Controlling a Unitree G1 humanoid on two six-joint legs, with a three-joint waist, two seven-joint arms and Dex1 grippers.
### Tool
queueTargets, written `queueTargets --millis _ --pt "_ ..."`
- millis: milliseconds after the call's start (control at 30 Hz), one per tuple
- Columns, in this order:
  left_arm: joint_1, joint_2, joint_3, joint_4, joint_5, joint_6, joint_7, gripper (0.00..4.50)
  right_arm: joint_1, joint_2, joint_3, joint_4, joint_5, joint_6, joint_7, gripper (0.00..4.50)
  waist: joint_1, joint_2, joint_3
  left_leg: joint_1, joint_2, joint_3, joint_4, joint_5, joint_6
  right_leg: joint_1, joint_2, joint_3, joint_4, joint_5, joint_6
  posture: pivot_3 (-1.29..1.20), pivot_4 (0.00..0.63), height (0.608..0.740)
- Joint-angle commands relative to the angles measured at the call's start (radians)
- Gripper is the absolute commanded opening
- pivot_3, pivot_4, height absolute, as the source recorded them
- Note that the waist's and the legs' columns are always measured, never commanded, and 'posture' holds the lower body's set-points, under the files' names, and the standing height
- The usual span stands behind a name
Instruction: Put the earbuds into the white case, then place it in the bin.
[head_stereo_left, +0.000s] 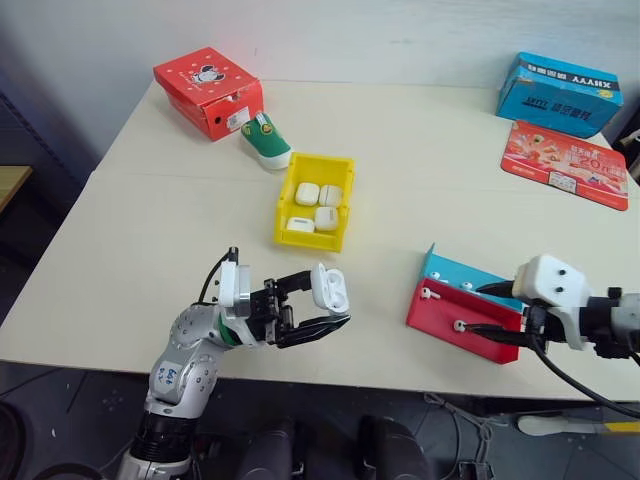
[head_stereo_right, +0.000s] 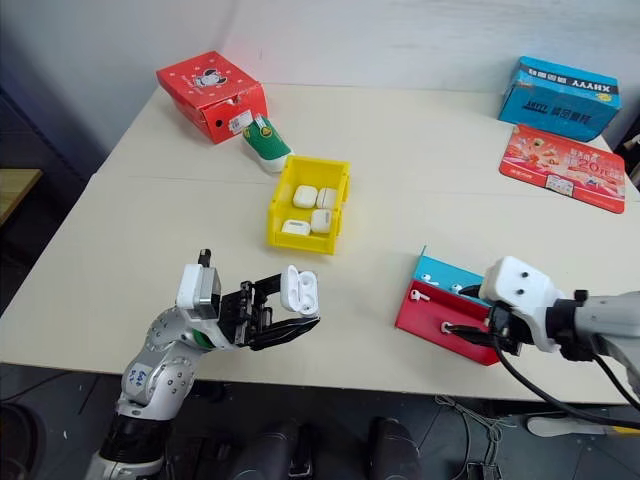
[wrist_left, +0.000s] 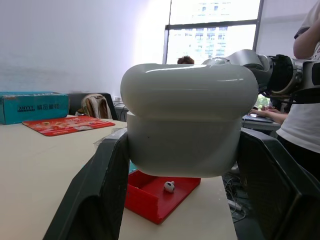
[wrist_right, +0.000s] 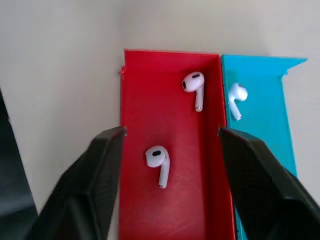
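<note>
The white case (head_stereo_left: 328, 288), its lid flipped up, is held above the table's near edge by my left gripper (head_stereo_left: 318, 308), which is shut on it; in the left wrist view the case (wrist_left: 189, 125) sits between both fingers. A red-and-blue tray (head_stereo_left: 440, 312) lies to the right. My right gripper (wrist_right: 170, 150) hangs open over its red half, its fingers on either side of one earbud (wrist_right: 157, 164) without touching it. A second earbud (wrist_right: 194, 87) lies further along the red half, and a third (wrist_right: 235, 97) is in the blue half. The yellow bin (head_stereo_left: 322, 160) stands mid-table.
Several white cases (head_stereo_left: 318, 205) lie inside the bin. A green-and-white object (head_stereo_left: 268, 140) and a red cardboard box (head_stereo_left: 208, 90) stand at the far left. At the far right are a blue box (head_stereo_left: 558, 92) and a red flat pack (head_stereo_left: 565, 163). A person (wrist_left: 310, 75) stands beyond the table.
</note>
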Motion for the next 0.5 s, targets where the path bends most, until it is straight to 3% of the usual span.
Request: queueTargets --millis 33,267,500 --pt "0.003 0.003 -0.009 -0.052 0.004 -0.014 0.018 2.79 -0.072 -0.001 0.098 0.020 -0.068 0.014 -0.006 1.86 -0.002 0.000 0.000 0.000 0.000 0.000 0.000 0.000 0.001 0.000 0.000 -0.001 -0.001 0.000 0.000 0.00 0.150 0.740" --pt "0.020 0.015 -0.018 -0.067 0.010 -0.011 0.034 2.79 -0.200 0.022 0.238 0.051 -0.131 0.063 0.018 1.86 -0.002 0.000 0.000 -0.001 0.000 -0.002 0.000 0.001 0.001 0.001 0.000 -0.005 -0.002 0.000 0.000 0.00 0.150 0.740" --pt "0.020 0.029 -0.024 -0.071 0.007 -0.007 0.042 2.79 -0.236 0.021 0.279 0.026 -0.139 0.130 0.037 1.86 -0.001 0.000 0.000 -0.001 0.000 -0.003 0.000 0.001 0.001 0.002 0.000 -0.006 -0.002 0.000 0.000 0.00 0.150 0.740"
